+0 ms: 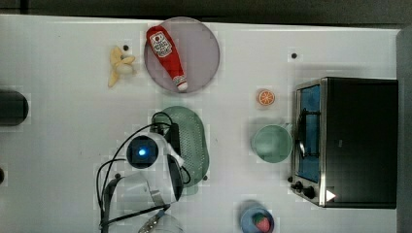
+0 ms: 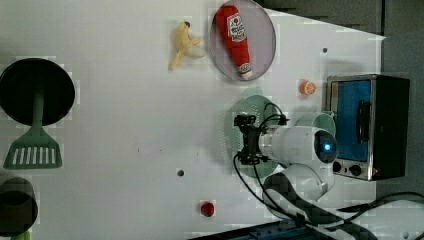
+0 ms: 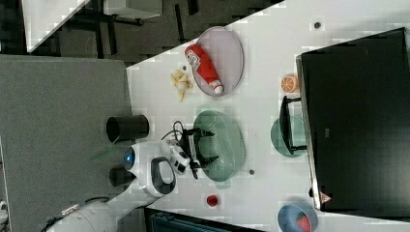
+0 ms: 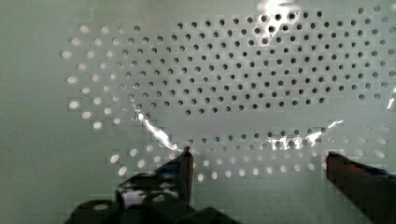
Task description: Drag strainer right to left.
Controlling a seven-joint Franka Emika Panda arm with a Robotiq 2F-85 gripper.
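My gripper hangs with jaws spread wide, holding nothing. The pale mint-green oblong perforated plastic strainer lies directly beneath them. Its long axis runs the same way as the gap between my fingertips, which sit inside its near wall.

Three overhead views, one close wrist view

Nothing really readable here. The ketchup bottle had a white label with print too small to make out, and the toaster oven carried a small white triangle sign.
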